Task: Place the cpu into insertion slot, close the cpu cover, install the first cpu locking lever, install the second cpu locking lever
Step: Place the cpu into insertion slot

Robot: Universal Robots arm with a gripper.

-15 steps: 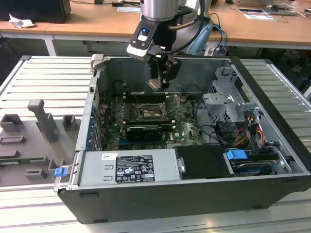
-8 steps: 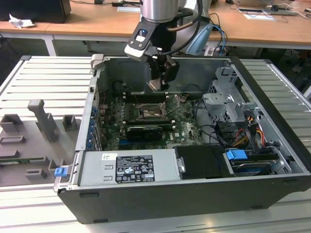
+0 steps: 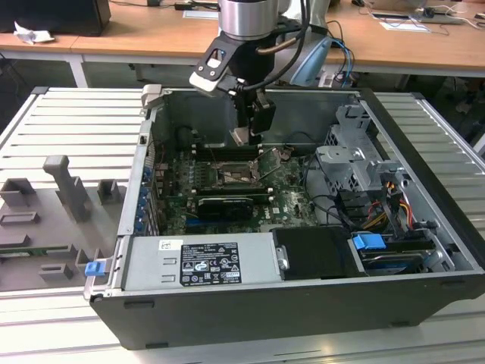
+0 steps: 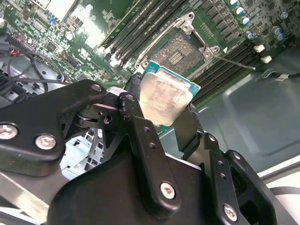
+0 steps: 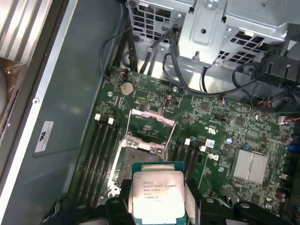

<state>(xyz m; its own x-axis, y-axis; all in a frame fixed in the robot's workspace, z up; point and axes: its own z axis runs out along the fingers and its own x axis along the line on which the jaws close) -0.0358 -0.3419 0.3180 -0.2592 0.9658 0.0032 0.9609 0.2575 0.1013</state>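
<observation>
I hold the cpu (image 3: 239, 136) over the open insertion slot (image 3: 231, 176).
Exterior view: my pincer (image 3: 244, 133), inside the computer case (image 3: 265, 315), is clenched on it. Second wrist view: fingers (image 4: 136, 112) pinch its edges. First wrist view: the cpu cover (image 5: 149, 123) is swung open.

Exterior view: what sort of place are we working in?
Probably a robotics lab or test workshop: an open computer case sits on a slatted metal table, wooden desks stand behind, and the gripper holds the cpu near the insertion slot.
</observation>
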